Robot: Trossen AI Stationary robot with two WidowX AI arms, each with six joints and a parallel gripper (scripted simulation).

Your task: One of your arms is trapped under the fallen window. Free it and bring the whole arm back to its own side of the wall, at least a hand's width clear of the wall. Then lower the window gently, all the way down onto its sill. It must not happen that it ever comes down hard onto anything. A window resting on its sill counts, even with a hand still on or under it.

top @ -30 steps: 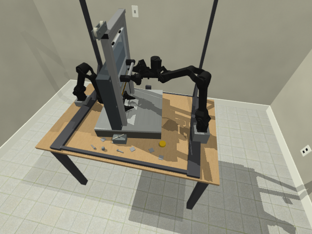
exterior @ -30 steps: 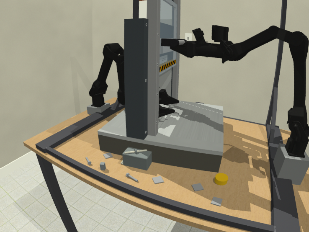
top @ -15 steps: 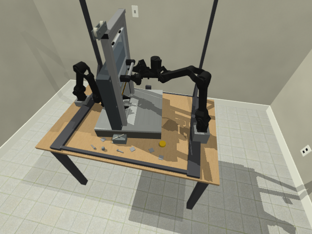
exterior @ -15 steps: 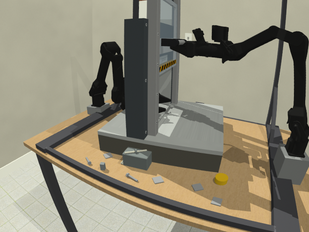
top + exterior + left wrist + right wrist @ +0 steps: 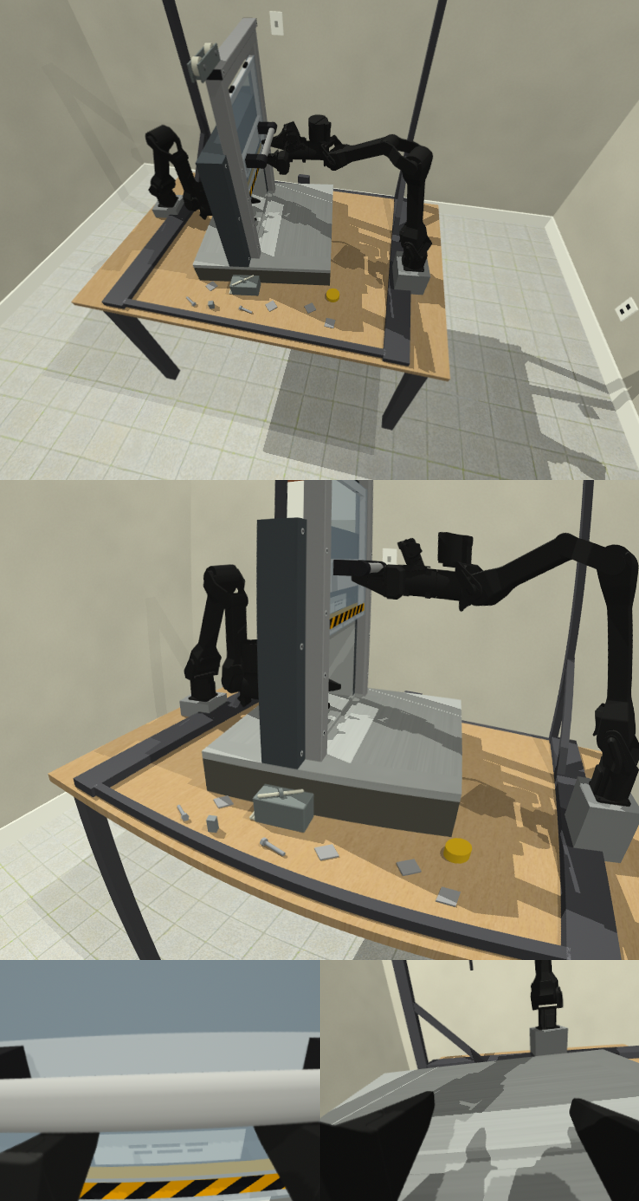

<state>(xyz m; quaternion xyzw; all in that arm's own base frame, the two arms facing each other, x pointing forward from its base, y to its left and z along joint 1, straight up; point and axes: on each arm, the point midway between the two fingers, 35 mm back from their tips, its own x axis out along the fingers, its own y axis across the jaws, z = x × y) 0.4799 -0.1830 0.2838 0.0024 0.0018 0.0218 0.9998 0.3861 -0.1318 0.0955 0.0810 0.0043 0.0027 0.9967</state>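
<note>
My left gripper (image 5: 273, 146) (image 5: 356, 575) (image 5: 177, 1111): fingers spread wide, around window's white handle bar (image 5: 267, 141) (image 5: 375, 567) (image 5: 160, 1101), gripping nothing. Window (image 5: 245, 106) (image 5: 345, 547) raised well above sill, striped bottom edge up in frame (image 5: 219, 103) (image 5: 316, 650). My right gripper (image 5: 502, 1102): fingers apart, nothing between, tips poking through opening below window.
</note>
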